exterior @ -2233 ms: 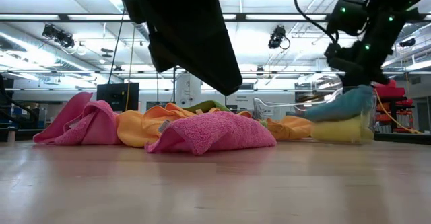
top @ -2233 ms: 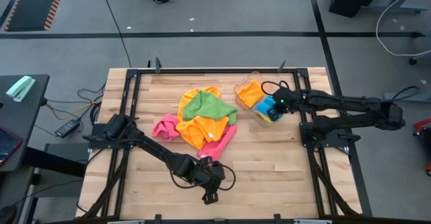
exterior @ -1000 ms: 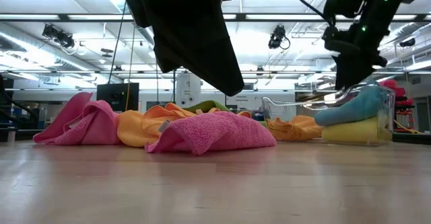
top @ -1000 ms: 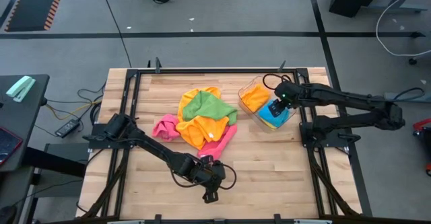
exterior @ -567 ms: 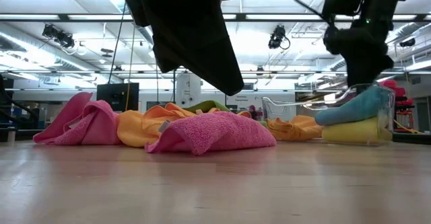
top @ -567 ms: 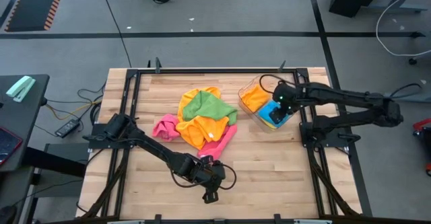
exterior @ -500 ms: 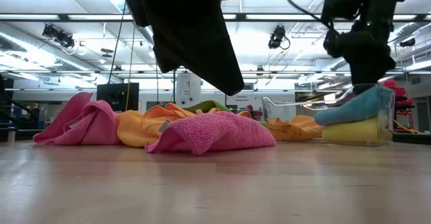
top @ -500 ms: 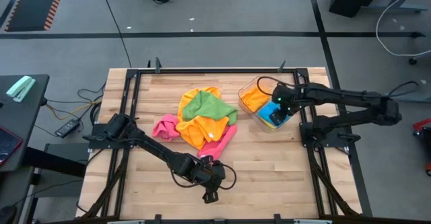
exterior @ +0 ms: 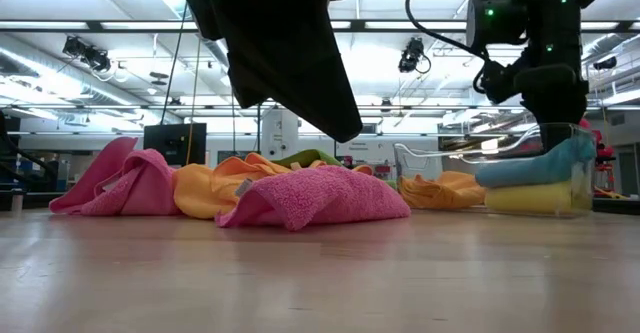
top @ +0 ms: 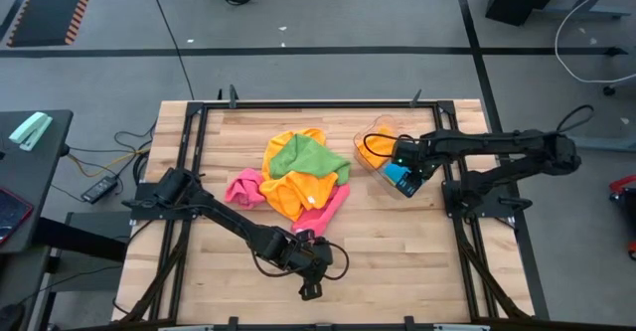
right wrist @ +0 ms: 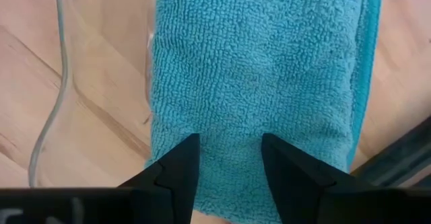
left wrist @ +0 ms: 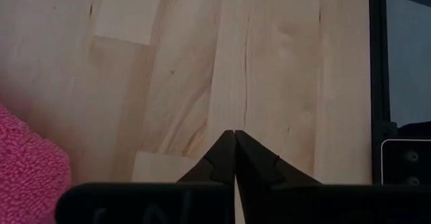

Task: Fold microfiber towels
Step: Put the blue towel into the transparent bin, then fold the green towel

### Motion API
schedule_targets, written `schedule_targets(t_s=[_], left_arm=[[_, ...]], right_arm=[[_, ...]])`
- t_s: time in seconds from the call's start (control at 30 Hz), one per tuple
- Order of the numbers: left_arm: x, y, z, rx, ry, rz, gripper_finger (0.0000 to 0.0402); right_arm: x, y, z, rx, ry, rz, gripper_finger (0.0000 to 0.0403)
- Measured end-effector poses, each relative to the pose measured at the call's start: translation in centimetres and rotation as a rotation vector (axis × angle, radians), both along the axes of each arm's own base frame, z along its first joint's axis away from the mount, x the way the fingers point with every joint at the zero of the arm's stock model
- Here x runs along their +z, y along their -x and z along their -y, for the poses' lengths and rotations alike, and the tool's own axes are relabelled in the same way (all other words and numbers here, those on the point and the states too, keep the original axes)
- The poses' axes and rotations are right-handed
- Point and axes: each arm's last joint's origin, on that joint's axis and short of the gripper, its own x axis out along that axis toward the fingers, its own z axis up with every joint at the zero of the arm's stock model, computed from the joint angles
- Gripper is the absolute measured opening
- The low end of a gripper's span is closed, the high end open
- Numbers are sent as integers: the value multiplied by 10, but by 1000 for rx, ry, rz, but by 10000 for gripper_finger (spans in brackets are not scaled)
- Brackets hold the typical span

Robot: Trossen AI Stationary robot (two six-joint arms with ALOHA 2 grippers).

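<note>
A loose pile of microfiber towels (top: 298, 177) in orange, green, yellow and pink lies at the table's middle. At the far right, a clear tray (top: 370, 132) holds an orange towel (top: 373, 144) and a folded blue towel (right wrist: 256, 69). The blue one lies on a yellow one (exterior: 530, 199). My right gripper (right wrist: 229, 140) hangs open over the blue towel, pointing down, its fingertips reaching down to it in the low view. My left gripper (left wrist: 234, 134) is shut with nothing in it, low over bare wood near the table's front edge, beside the pile's pink towel (left wrist: 27, 163).
A black metal frame (top: 298, 103) runs around the wooden table top. Bare wood shows at the near half of the table (top: 397, 261). The left arm (exterior: 280, 43) hangs large in the front of the low view.
My right gripper has shifted a little toward the table's left and near edges above the tray and has turned about its wrist, while its arm has folded in at the elbow. The towels in the pile have not moved.
</note>
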Motion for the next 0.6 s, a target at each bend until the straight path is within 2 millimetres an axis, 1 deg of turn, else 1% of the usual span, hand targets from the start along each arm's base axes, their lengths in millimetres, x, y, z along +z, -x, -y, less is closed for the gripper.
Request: schedule_targets(t_s=[0.17,0.27,0.33,0.47,0.6], left_arm=[[0,0,0,1,1,0,16],[2,1,0,0,2,1,22],[6,2,-1,-1,6,3,23],[17,9,-8,-11,6,-51,17],[29,22,-16,-58,-55,-114,10]], right_arm=[[6,3,0,-1,8,23,168],[18,1,1,1,40,69,168],[28,-2,2,11,64,105,168],[48,-12,0,91,102,208,168],[57,-31,-9,202,148,384,168]])
